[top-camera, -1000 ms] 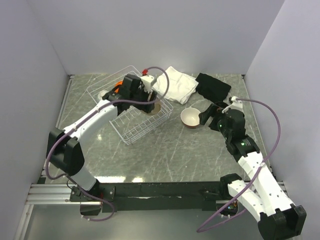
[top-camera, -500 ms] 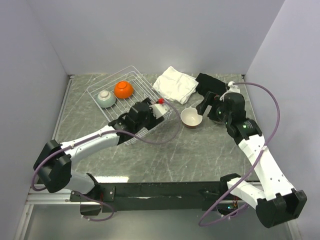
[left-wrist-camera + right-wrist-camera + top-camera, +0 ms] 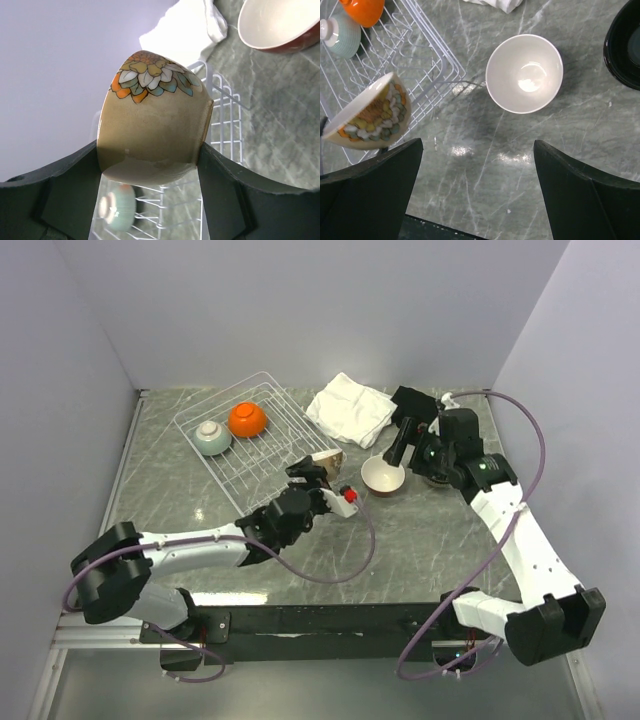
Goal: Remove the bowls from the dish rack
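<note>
My left gripper (image 3: 318, 470) is shut on a tan bowl (image 3: 324, 460) with a flower pattern, held on its side in the air over the near right corner of the white wire dish rack (image 3: 262, 466). In the left wrist view the jaws (image 3: 150, 167) press the bowl (image 3: 150, 125) from both sides. An orange bowl (image 3: 247, 419) and a pale blue-green bowl (image 3: 211, 438) sit upside down in the rack. A red bowl with a cream inside (image 3: 383, 476) stands on the table. My right gripper (image 3: 400, 448) is open and empty above it (image 3: 524, 73).
A folded white cloth (image 3: 350, 408) lies behind the red bowl. A dark round thing (image 3: 625, 50) sits at the right, under my right arm. The tan bowl (image 3: 367, 112) and the rack (image 3: 427, 57) also show in the right wrist view.
My left arm has carried the tan bowl toward the near right corner of the rack. My right gripper has moved back and left, over the red bowl.
</note>
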Action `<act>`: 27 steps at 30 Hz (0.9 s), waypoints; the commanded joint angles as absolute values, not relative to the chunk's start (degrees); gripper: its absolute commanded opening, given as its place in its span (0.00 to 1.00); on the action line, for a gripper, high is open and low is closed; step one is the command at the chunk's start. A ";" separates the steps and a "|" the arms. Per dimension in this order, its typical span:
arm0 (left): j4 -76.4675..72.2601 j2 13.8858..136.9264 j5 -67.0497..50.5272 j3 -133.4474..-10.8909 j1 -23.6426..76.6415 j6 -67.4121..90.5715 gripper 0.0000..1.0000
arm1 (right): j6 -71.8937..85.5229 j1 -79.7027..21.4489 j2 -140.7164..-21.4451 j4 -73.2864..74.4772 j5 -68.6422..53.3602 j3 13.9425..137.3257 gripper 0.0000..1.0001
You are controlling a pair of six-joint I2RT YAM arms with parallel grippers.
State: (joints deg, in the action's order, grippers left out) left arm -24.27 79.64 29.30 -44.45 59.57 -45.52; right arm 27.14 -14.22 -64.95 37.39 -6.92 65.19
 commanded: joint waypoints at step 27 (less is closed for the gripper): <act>-66.90 97.56 39.82 -38.93 75.15 -73.92 0.02 | 18.90 -20.21 -93.60 67.85 -16.35 91.67 0.85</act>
State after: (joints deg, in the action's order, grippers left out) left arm -62.04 97.56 38.96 -36.97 74.30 -72.66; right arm 21.10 -18.57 -92.12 63.09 -15.86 88.47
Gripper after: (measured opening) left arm 0.742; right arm 0.870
